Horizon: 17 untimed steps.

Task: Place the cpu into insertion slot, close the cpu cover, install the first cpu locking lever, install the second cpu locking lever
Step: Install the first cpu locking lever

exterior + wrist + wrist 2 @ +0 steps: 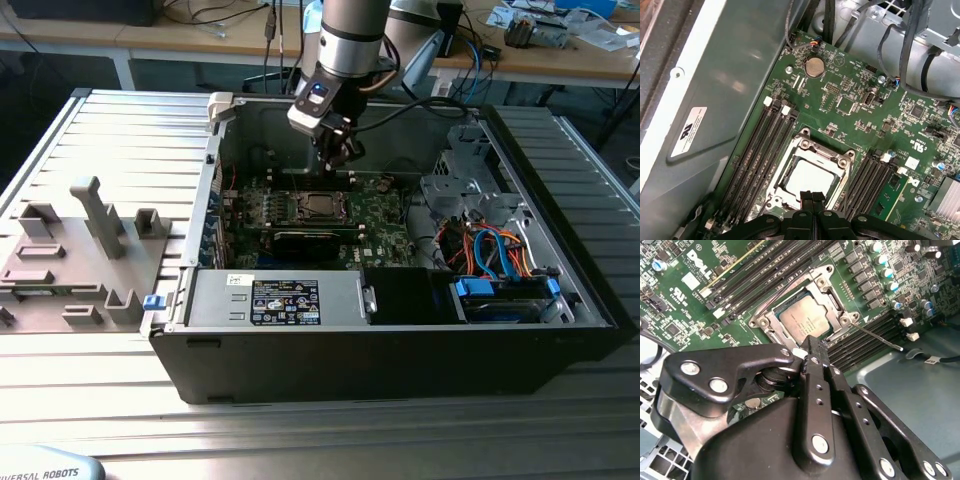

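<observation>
Currently the cpu (805, 322) sits in the insertion slot (781, 176) on the green board (685, 300), with the cpu cover (834, 300) lying flat around it. The gripper (810, 342) hangs just above the socket's edge, fingers (805, 200) pressed together, holding nothing. One thin locking lever (877, 336) sticks out sideways past the cover's corner, over the memory slots (865, 342)

Open black case (400, 350) lies on a ribbed metal desk (300, 440). Green board (385, 215) on its floor; labelled power supply (275, 300) along the near wall; blue and orange cables (495, 250) bunched at the exterior view's right. Grey fixture (95, 215) sits outside the case, at the exterior view's left. First wrist view: coin cell (815, 66) and long black memory slots (762, 150) on the board.
</observation>
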Each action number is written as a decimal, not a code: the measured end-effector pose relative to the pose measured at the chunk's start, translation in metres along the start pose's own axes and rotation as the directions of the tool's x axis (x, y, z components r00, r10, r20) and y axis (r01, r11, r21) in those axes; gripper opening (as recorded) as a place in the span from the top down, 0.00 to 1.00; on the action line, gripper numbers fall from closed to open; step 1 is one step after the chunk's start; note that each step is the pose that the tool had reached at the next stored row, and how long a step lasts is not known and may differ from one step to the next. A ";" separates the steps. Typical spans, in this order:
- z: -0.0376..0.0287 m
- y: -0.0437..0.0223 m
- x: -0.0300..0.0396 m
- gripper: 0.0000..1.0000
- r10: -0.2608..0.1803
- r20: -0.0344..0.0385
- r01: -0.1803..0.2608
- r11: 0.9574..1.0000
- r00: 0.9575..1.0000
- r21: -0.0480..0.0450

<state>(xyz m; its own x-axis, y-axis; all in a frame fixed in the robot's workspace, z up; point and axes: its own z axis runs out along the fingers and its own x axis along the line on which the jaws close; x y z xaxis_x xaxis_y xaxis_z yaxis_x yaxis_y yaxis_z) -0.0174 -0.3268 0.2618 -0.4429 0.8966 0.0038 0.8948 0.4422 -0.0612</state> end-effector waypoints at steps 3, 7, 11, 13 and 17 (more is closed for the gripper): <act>0.0000 0.0000 0.0000 0.89 -0.012 0.001 0.012 1.000 1.000 0.000; 0.0000 0.0000 0.0000 0.89 -0.038 0.002 0.038 0.999 0.999 0.000; 0.0000 0.0000 0.0000 0.89 -0.061 0.004 0.061 0.998 0.998 0.000; 0.0000 0.0000 0.0000 0.89 -0.070 0.004 0.070 0.998 0.998 0.001; 0.0000 0.0000 0.0000 0.89 -0.091 0.006 0.091 0.996 0.996 0.001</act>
<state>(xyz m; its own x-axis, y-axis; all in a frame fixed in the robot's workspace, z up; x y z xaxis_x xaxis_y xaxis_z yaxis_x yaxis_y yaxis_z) -0.0174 -0.3268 0.2618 -0.5224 0.8527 0.0037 0.8510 0.5216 -0.0613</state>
